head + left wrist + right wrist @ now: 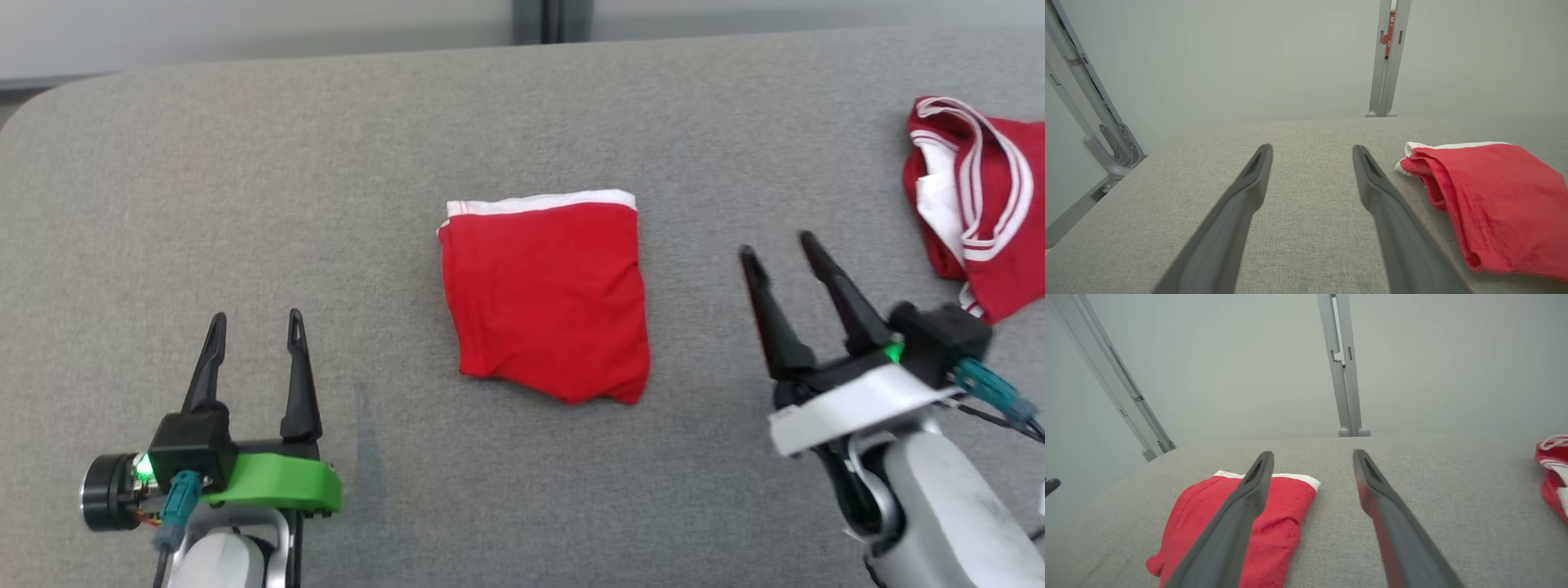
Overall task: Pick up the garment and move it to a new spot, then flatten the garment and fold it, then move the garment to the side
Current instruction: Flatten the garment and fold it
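The folded garment [545, 298] lay in the middle of the table [245, 163], roughly square, with its waistband [543, 202] at the far edge. It sat between two spread, empty grippers. The right gripper [777, 245] was nearer, off its right edge, and the left gripper [257, 315] farther away.

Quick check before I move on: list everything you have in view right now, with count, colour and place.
folded garment: one, red with a white band, middle of the table
crumpled garment: one, red with white stripes, far right of the table
table: one, grey fabric top, under both garments
frame posts: at least two, grey metal, behind the table
left end effector: one, dark fingers, green mount, open, lower left
right end effector: one, dark fingers, white mount, open, between the garments
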